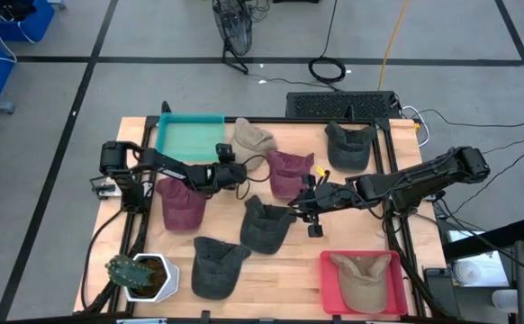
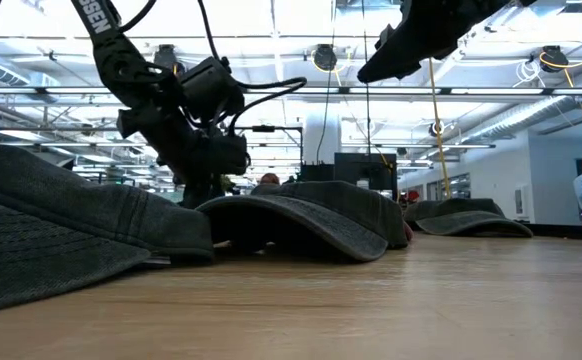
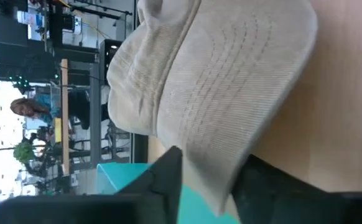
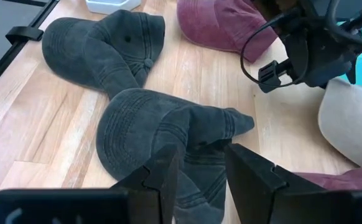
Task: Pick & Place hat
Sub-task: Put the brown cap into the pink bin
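Note:
A beige hat (image 1: 253, 137) lies on the wooden table beside the teal tray (image 1: 190, 135). My left gripper (image 1: 240, 160) reaches it from the near side and is closing on its brim (image 3: 213, 163). My right gripper (image 1: 309, 212) hangs open above the back end of a dark grey hat (image 4: 162, 134), which lies flat on the table. It touches nothing, and the hat shows through the gap between its fingers (image 4: 199, 168). In the low view my right gripper (image 2: 401, 45) is well above the table. My left gripper has the edge of the beige hat's brim (image 3: 221, 186) between its two fingers, one on each face. The fingers slant down from the table's near side and reach in over the brim's edge. The crown (image 3: 168, 68) rests on the table beyond.
Two maroon hats (image 1: 289, 171) (image 1: 181, 202), further dark grey hats (image 1: 350, 144) (image 1: 217, 265) and a potted plant (image 1: 140, 274) share the table. A red tray (image 1: 329, 288) at the near right holds another beige hat (image 1: 365, 274). A cable loops near my left gripper.

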Robot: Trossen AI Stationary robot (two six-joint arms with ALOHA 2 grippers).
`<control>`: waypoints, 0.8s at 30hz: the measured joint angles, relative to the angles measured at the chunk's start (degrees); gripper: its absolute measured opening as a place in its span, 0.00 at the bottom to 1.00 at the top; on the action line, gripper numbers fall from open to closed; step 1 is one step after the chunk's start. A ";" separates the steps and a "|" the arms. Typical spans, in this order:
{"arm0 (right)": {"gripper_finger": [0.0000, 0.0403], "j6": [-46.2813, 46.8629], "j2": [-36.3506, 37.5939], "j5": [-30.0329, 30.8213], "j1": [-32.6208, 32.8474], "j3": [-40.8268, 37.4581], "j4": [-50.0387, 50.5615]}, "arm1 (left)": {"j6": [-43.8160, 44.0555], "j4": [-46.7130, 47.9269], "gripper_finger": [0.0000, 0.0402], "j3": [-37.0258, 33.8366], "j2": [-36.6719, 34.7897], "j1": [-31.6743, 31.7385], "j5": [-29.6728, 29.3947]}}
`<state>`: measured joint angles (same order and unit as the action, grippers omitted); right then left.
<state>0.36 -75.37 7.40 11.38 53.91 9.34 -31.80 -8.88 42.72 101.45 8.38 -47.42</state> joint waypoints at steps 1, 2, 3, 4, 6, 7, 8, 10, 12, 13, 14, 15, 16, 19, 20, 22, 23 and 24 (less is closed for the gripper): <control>0.30 0.00 0.00 0.02 0.00 0.00 0.02 | 0.56 -0.27 0.23 0.00 0.00 0.00 0.49; 0.30 0.00 0.00 0.02 0.00 0.00 0.02 | 1.09 -0.60 0.19 0.00 0.00 0.00 0.95; 0.30 0.00 0.00 0.02 0.00 0.00 0.02 | 1.63 -0.99 0.15 0.00 -0.01 -0.03 0.90; 0.30 0.00 0.00 0.01 0.00 0.00 0.03 | 2.17 -1.50 0.11 0.01 -0.06 -0.11 0.72; 0.30 0.00 0.00 0.02 0.00 0.00 0.38 | 2.73 -2.49 0.04 0.10 -0.17 -0.45 -0.22; 0.30 0.00 0.00 0.02 0.00 0.00 0.76 | 2.89 -2.89 0.03 0.15 -0.26 -0.68 -0.46; 0.30 0.00 0.00 0.02 0.00 0.00 1.06 | 2.89 -3.28 0.03 0.13 -0.34 -1.07 -0.82; 0.30 0.00 0.00 0.02 0.00 0.00 2.14 | 2.88 -5.08 0.06 0.09 -0.35 -2.16 -2.07; 0.30 0.03 0.00 0.02 0.00 0.00 3.67 | 2.32 -6.05 0.08 0.34 -0.35 -3.45 -3.71; 0.30 0.19 0.00 0.04 0.00 0.00 4.21 | 1.92 -5.84 0.09 0.78 -0.47 -4.12 -4.58; 0.30 0.40 0.00 0.04 0.00 0.00 4.72 | 1.73 -5.67 0.09 1.13 -0.90 -4.77 -5.02; 0.30 0.65 0.00 0.04 0.00 0.00 5.28 | 1.72 -5.56 0.08 1.63 -1.23 -5.45 -5.44; 0.30 0.90 0.00 0.05 -0.02 0.00 5.84 | 1.90 -5.87 0.07 2.22 -1.55 -6.14 -5.84; 0.30 1.79 -0.02 0.17 -0.02 -0.19 6.52 | 2.59 -4.71 0.03 2.97 -3.65 -8.17 -8.04; 0.30 1.88 -0.02 0.22 0.00 -0.47 5.67 | 2.84 -4.68 0.03 3.49 -4.41 -8.79 -8.98; 0.30 1.94 0.01 0.25 0.00 -1.45 4.65 | 3.19 -4.04 0.05 3.71 -6.64 -10.03 -11.93; 0.30 1.95 0.01 0.26 -0.01 -2.00 4.02 | 2.93 -4.05 0.06 3.92 -7.62 -10.71 -13.59; 0.30 1.97 -0.04 0.26 0.00 -2.60 3.16 | 2.59 -4.31 0.07 4.20 -8.44 -11.44 -14.79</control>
<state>2.33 -75.42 7.66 11.38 51.31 12.50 -29.21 -13.19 46.92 93.01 -3.06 -62.21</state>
